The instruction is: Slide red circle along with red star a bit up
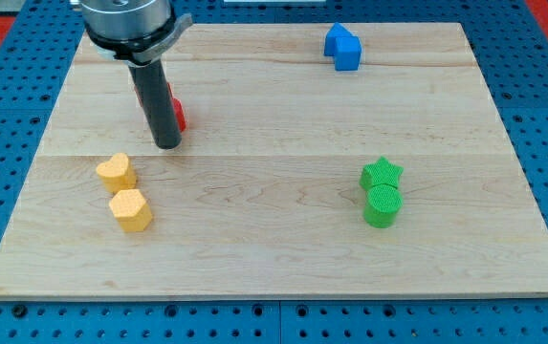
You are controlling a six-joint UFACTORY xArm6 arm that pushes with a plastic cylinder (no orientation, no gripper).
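camera view: red block (pixel 178 113) mostly hidden behind my tip (pixel 166 145).

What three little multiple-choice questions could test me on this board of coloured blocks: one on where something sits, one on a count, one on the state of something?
1. Where are the blue blocks?
A. near the view's top, right of centre
B. at the view's bottom left
C. in the board's middle

2. How many yellow blocks lie on the board?
A. one
B. two
C. four

3. How much of the red block shows?
A. all of it
B. none
C. only a sliver beside the rod

Answers:
1 A: the blue pair lies close to the wooden board's far edge.
2 B: a yellow heart and a yellow block lie together at the view's left.
3 C: my tip stands in front of the red block, so the rod hides most of it and its shape cannot be told.
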